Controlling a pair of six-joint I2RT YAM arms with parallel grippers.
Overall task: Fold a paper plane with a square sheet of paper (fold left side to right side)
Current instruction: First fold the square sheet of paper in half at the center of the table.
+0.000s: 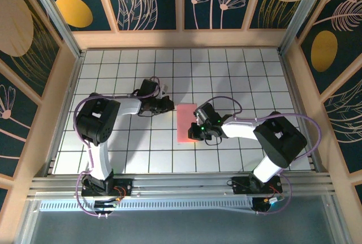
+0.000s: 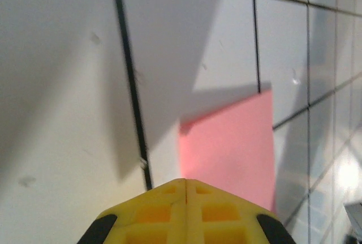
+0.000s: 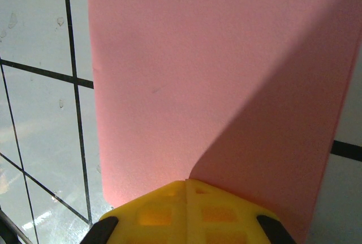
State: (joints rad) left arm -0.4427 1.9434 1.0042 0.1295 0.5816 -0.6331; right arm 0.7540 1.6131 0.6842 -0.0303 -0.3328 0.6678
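**A:** What are we meeting first, nearest to us?

**B:** From above, we are looking at the two arm bases (image 1: 107, 187) bolted along the near edge of a white tiled table (image 1: 141, 153). Both arms are bending inward toward the middle.

**A:** Where is the right pincer sitting?

**B:** The right gripper (image 1: 195, 135) is sitting at the near right part of the square sheet of paper (image 1: 185, 120). Through the right wrist camera we are seeing its yellow fingertips (image 3: 153, 204) pressed together with no gap, holding nothing. The sheet is spreading away from directly under the tips. We are not able to tell whether they are touching the paper.

**A:** How is the paper lying?

**B:** The salmon-pink sheet is lying flat on the tiles between the two pincers. It is showing as a narrow rectangle, longer from near to far than across.

**A:** What are we finding farther on?

**B:** The left gripper (image 1: 169, 106) is pointing at the sheet's far left corner, just beside it. Through the left wrist camera we are seeing its tips closed on each other and empty, with the paper lying just beyond them and to their right. Past that, bare tiles are running to the far wall (image 1: 181, 34), which is carrying dark panels painted with leaves and flowers.
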